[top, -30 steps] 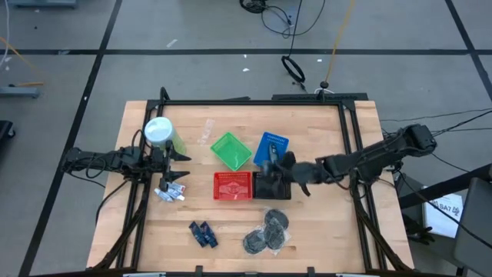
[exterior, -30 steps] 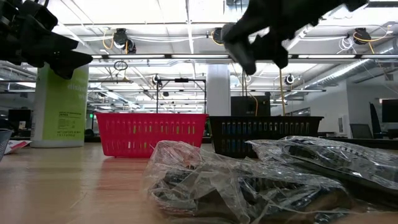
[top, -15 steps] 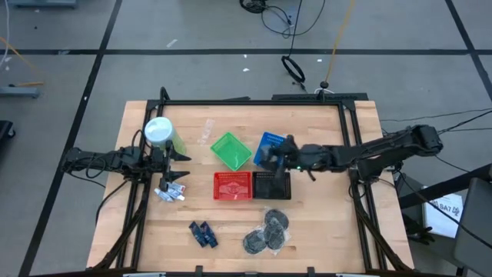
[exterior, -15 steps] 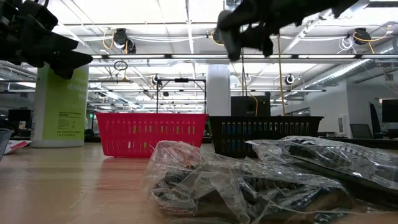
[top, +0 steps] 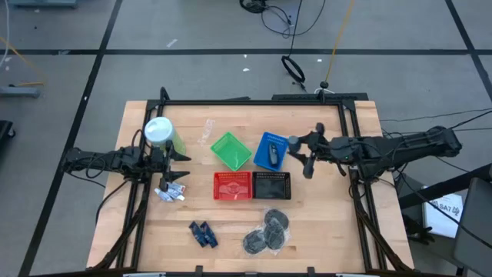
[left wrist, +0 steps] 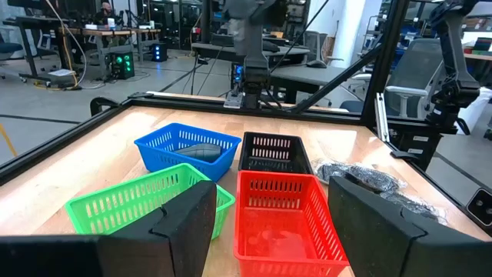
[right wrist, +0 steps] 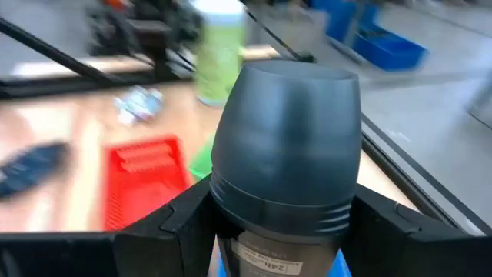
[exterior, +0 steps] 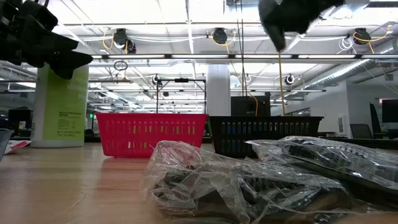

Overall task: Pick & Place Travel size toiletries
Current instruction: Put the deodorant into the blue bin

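Observation:
My right gripper [top: 298, 151] hovers just right of the blue basket [top: 265, 141], shut on a dark grey oblong piece [right wrist: 284, 131] whose rounded end [top: 292, 142] points up. Another dark grey piece [top: 274, 156] lies in the blue basket. Whitish tubes [top: 172, 191] lie by the left rail, dark blue pieces [top: 203, 233] near the front edge, and grey round packets [top: 266, 231] in clear wrap beside them. My left gripper [top: 184, 165] waits open above the tubes, next to the green container. My right gripper holds the dark grey oblong piece by its lower part [right wrist: 231, 206], pinched between the two fingers [right wrist: 157, 227]. The fingers come level from the table's right and grip across the piece. It is lifted clear, and its rounded end sticks up above the fingers.
A green container with a white lid [top: 160, 132] stands at the far left. The green basket [top: 231, 150], red basket [top: 232, 185] and black basket [top: 272, 185] sit mid-table. Black frame rails [top: 350, 154] run along both sides. Bare wood lies at the right and near left.
My right gripper has moved from over the black basket, across the blue basket, then back toward the table's right edge, rising as it went. My left arm and the loose items have stayed put.

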